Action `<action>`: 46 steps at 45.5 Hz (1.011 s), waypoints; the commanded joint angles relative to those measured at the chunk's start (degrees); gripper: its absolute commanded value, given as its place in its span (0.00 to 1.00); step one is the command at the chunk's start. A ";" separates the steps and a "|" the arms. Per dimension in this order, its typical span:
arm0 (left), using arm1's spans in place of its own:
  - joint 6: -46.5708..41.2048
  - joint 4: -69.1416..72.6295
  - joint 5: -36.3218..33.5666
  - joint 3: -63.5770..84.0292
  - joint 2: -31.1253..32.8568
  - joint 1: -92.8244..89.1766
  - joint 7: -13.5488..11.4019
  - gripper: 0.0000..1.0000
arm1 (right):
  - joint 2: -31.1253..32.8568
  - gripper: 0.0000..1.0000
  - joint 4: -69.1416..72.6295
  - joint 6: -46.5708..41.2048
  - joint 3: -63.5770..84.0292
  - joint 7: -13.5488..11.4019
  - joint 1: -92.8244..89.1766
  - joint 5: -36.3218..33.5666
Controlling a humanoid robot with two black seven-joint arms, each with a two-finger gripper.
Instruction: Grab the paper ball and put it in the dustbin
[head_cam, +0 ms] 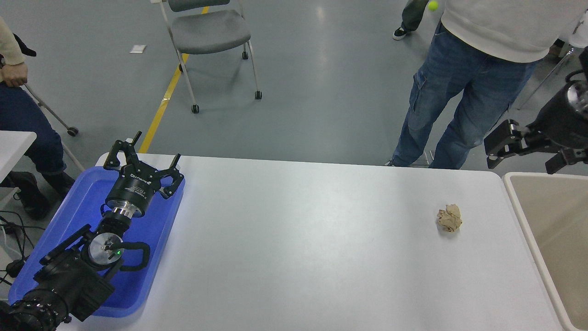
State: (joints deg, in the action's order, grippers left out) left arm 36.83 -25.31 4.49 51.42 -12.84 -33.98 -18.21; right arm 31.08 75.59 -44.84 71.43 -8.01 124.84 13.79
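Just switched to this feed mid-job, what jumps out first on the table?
The brown paper ball sits alone on the white table, toward the right side, near the beige dustbin at the right edge. The right gripper hangs above the table's far right corner, jaws open. The left gripper is parked over a blue tray at the left.

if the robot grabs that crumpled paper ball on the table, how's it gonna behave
The paper ball is a loose tan wad, so it is probably very light and will likely give under a squeeze. Its lumpy, creased surface should grip rather than slip. Being irregular, it would probably scoot or wobble rather than roll far if nudged.
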 commanded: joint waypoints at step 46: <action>-0.01 0.00 0.00 0.00 0.00 0.06 -0.07 1.00 | -5.07 1.00 -22.76 36.49 -21.24 0.10 -47.74 4.14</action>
State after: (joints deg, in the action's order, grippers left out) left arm 36.82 -25.31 4.48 51.42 -12.85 -33.93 -18.22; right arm 27.90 62.32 -12.95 55.25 -7.98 87.95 17.57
